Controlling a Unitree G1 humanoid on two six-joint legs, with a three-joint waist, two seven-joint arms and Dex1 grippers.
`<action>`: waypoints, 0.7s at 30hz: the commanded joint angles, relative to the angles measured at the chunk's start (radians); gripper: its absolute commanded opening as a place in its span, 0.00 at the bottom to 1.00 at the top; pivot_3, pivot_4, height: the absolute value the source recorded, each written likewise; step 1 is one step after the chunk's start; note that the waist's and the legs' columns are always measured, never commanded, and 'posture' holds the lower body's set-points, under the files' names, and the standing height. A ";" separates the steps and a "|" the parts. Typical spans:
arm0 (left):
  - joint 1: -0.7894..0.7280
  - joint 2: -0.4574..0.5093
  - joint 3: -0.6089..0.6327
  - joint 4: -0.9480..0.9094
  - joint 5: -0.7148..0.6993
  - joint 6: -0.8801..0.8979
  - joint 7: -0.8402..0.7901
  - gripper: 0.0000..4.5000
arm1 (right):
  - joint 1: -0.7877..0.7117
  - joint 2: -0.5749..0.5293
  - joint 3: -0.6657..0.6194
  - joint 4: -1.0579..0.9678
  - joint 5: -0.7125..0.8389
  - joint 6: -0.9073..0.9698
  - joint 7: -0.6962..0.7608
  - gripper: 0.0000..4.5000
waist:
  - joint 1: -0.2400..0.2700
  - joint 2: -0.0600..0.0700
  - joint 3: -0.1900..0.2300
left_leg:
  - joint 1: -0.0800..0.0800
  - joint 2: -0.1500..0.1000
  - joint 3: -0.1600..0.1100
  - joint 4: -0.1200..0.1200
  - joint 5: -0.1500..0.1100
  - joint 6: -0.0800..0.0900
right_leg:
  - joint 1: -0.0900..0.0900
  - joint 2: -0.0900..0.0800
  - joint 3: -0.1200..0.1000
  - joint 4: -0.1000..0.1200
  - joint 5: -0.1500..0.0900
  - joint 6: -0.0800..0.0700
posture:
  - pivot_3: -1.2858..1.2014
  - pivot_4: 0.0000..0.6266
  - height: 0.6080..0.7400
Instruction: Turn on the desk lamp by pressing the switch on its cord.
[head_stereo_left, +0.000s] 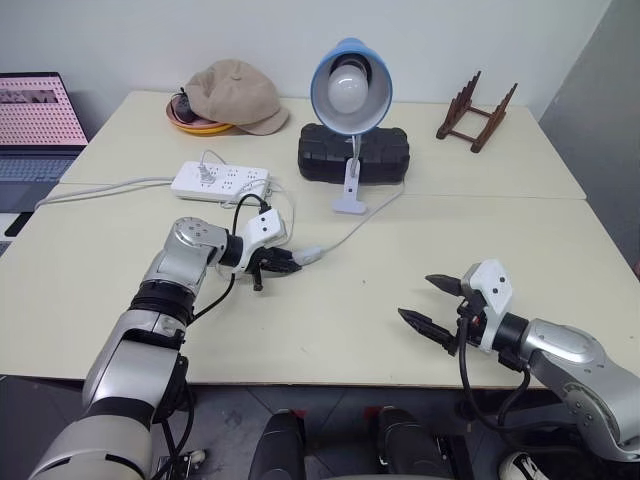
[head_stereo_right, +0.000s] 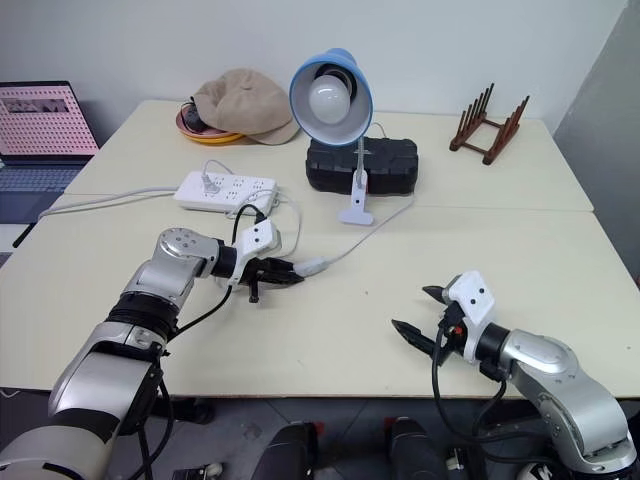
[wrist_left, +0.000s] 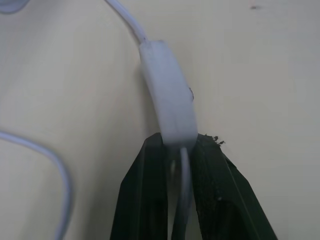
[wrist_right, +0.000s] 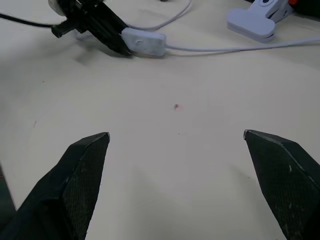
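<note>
— White plastic between black fingers: the left pincer (wrist_left: 172, 150) has clamped the switch's (wrist_left: 167, 97) near end, cord (head_stereo_left: 365, 218) running beyond to the unlit desk lamp (head_stereo_left: 349, 90).
— So the squeeze must shift onto the button?
— Likely. Right pincer (wrist_right: 175, 137) gapes, empty; its wrist view shows the switch well ahead of it.

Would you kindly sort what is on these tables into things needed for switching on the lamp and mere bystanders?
Needed:
- blue-shaded desk lamp
- thin white cord
- small white inline switch
- left gripper

Bystanders:
- beige cap
- black case
- brown wooden rack
- white power strip
- laptop
</note>
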 joint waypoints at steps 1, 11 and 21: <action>-0.021 0.012 0.085 -0.216 -0.225 0.408 -0.055 0.08 | -0.045 0.086 -0.091 0.030 0.328 0.141 -0.070 1.00 | -0.003 0.000 0.000 | 0.000 0.000 0.000 0.000 0.000 0.000 | 0.000 0.000 0.000 0.001 0.000 0.001 | 0.52 0.24 1.00; 0.069 -0.059 0.230 -0.547 -0.553 0.886 0.121 0.08 | -0.207 0.217 -0.124 0.216 0.920 0.155 -0.411 1.00 | -0.012 0.001 0.000 | 0.002 0.001 -0.002 0.000 0.000 0.000 | 0.001 0.001 -0.001 0.002 0.000 0.000 | 0.52 0.24 1.00; 0.102 -0.091 0.273 -0.614 -0.670 0.952 0.252 0.08 | -0.273 0.256 -0.060 0.252 0.994 0.106 -0.510 1.00 | -0.018 0.001 0.000 | 0.002 0.001 -0.002 -0.001 0.000 0.000 | 0.000 0.001 -0.001 0.001 0.002 0.003 | 0.52 0.24 1.00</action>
